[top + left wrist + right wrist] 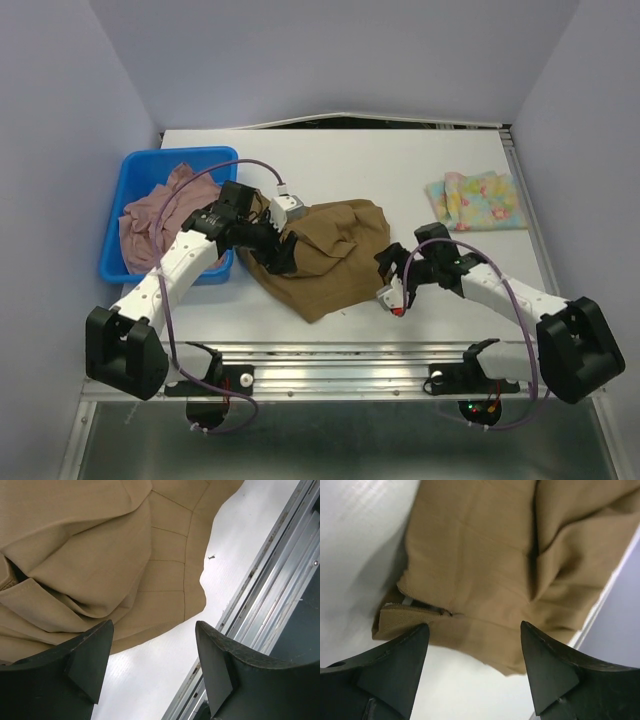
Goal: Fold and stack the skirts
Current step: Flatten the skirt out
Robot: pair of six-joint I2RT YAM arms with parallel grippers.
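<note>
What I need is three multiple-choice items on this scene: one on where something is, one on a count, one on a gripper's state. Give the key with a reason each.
1. The dusty pink cloth skirt lies: A. in the blue plastic bin; B. spread out in the middle; C. folded at far right.
2. Skirts on the white table, outside that bin: A. one; B. two; C. three.
3. The left gripper is: A. shut on cloth; B. open, empty; C. out of view.
Key: 1 A, its pink folds fill the bin. 2 B, the brown pleated cloth skirt and the folded pastel floral cloth skirt. 3 B, the wrist view shows it spread wide, gripping nothing.
</note>
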